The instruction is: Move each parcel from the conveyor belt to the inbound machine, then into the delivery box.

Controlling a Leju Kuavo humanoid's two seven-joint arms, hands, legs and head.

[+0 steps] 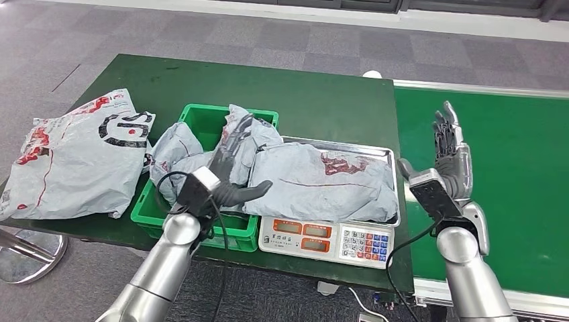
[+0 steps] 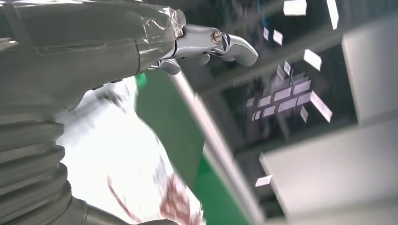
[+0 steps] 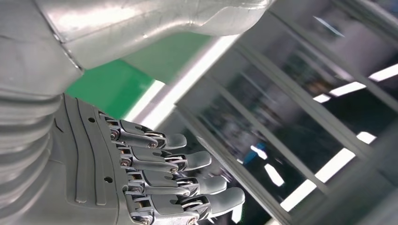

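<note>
parcel depot, conveyor belt (image 1: pixel 510 154), weighing scale (image 1: pixel 327 238)

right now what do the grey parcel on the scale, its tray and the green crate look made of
Grey wrinkled parcel: thin plastic film by its look, soft creases, slight sheen. Silver scale tray: probably stainless steel, with a bright reflective rim. Green crate: looks like moulded rigid plastic, matte, uniform colour.

parcel (image 1: pixel 315 181) on scale (image 1: pixel 327 238), crate (image 1: pixel 201 225) left

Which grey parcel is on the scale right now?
The wide flat parcel lying across the scale's steel tray, right of the left hand. The others sit in the green crate or lie on the table's left end.
</note>
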